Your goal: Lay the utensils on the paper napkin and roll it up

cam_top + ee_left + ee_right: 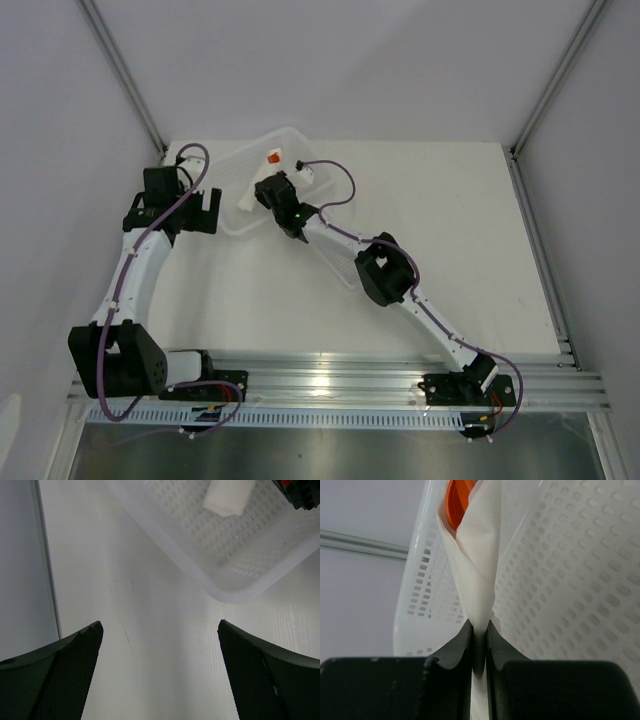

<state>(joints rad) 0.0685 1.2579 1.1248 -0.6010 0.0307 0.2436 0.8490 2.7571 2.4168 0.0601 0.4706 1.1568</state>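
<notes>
My right gripper (479,625) is shut on the rolled white paper napkin (475,545). An orange utensil (457,500) sticks out of the roll's far end. In the top view the right gripper (278,186) holds the napkin roll (250,200) inside the translucent basket (235,165), with the orange utensil tip (272,157) showing at the far end. My left gripper (205,212) is open and empty above the table, just left of the basket. In the left wrist view (160,625) its jaws stand wide apart over bare table, and the napkin roll's end (227,497) shows in the basket (235,550).
The perforated basket wall (560,555) surrounds the roll closely. The basket stands at the back left of the white table (450,230). Metal frame posts (125,75) and grey walls close in the sides. The right gripper's body (300,492) shows in the left wrist view.
</notes>
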